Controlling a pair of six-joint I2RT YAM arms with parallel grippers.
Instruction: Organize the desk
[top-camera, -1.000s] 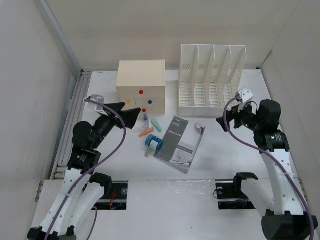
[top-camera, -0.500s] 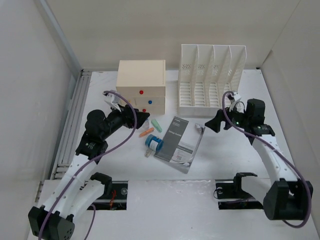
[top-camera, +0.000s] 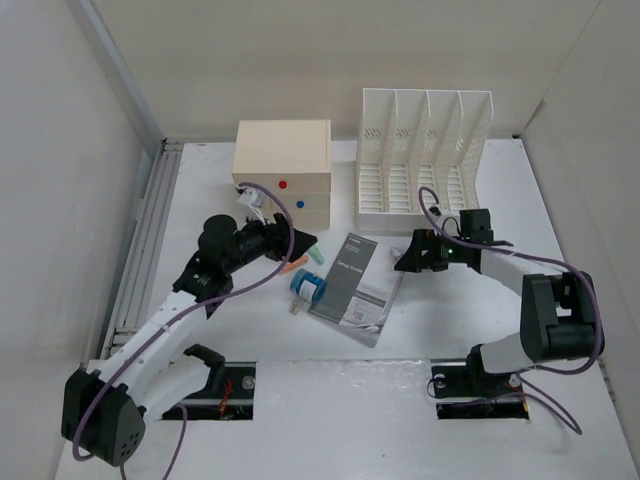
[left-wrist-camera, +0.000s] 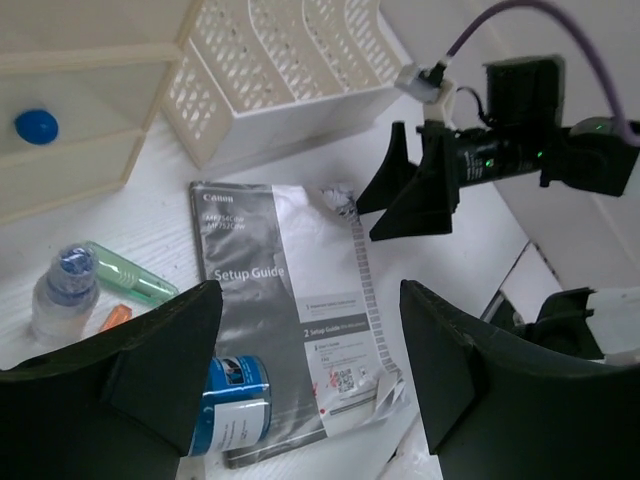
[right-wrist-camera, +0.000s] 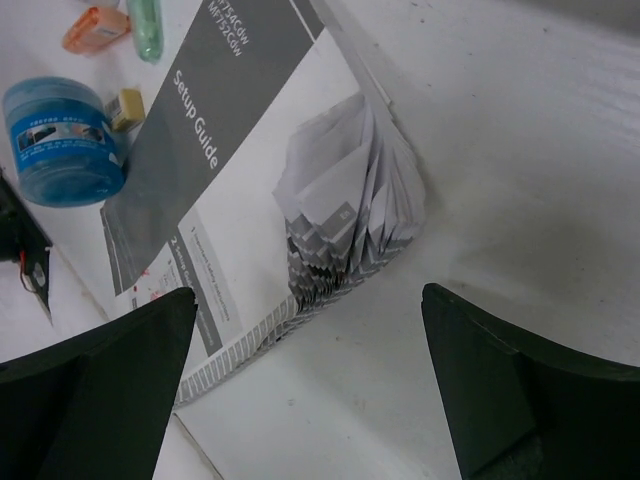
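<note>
Both arms reached inward: left gripper (top-camera: 303, 244) beside green tube (left-wrist-camera: 130, 278), right gripper (top-camera: 408, 255) at booklet (top-camera: 352, 290); both spread, empty.

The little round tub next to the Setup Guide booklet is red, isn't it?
Not quite. The little round tub next to the Setup Guide booklet is blue, not red. The right wrist view shows it plainly, sitting on the desk by the booklet's edge.
</note>
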